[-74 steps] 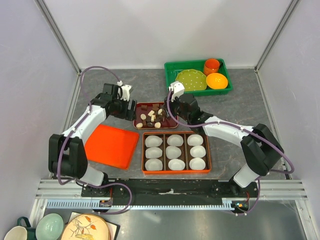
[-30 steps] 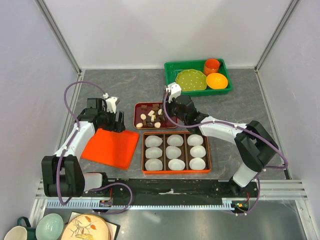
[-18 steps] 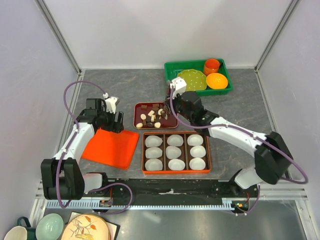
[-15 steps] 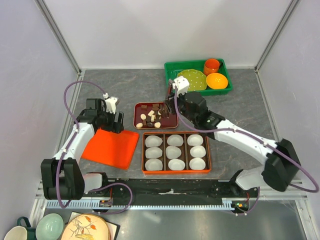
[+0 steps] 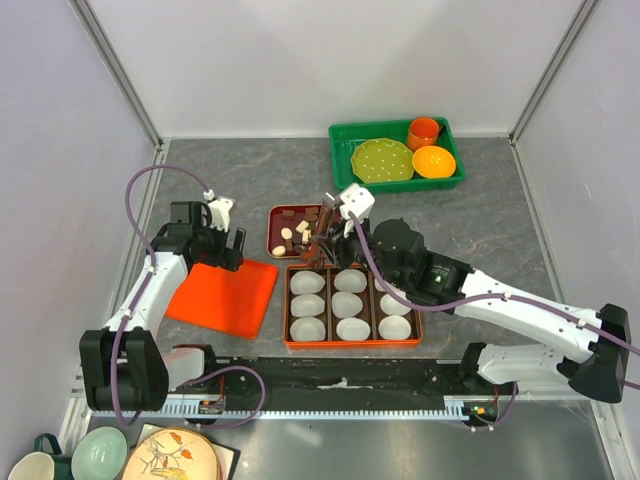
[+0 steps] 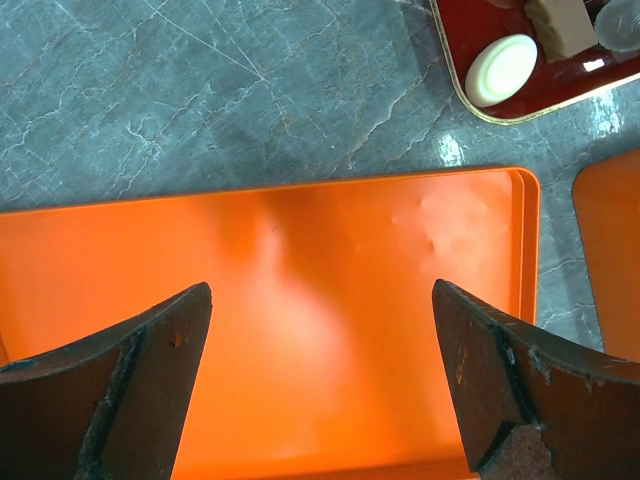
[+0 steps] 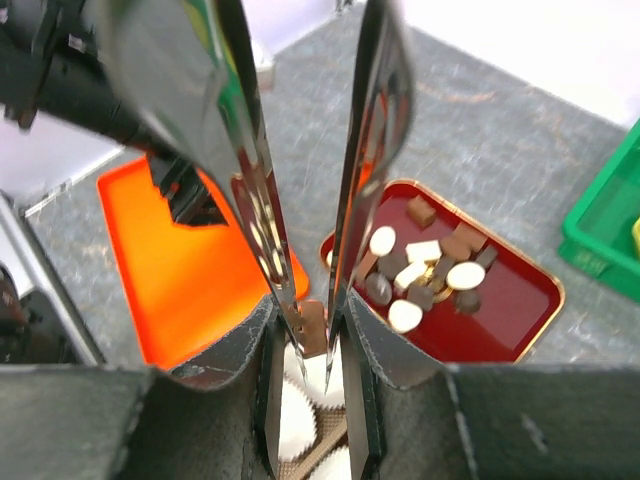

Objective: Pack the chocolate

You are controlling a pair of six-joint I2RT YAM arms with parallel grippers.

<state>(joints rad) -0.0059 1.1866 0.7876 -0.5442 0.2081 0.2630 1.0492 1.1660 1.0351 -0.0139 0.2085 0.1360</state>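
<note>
The right gripper [image 7: 314, 336] is clamped on metal tongs, whose tips pinch a dark brown chocolate cube [image 7: 313, 326]. It holds the cube in the air over the far edge of the orange box [image 5: 351, 343] of white paper cups [image 5: 348, 304], just beside the dark red tray [image 7: 520, 300]. The other chocolates [image 7: 432, 264], brown cubes and cream ovals, lie loose in that tray. The left gripper [image 6: 320, 292] hangs over the orange lid [image 6: 120, 260] to the left of the tray, its fingers wide apart and holding nothing.
</note>
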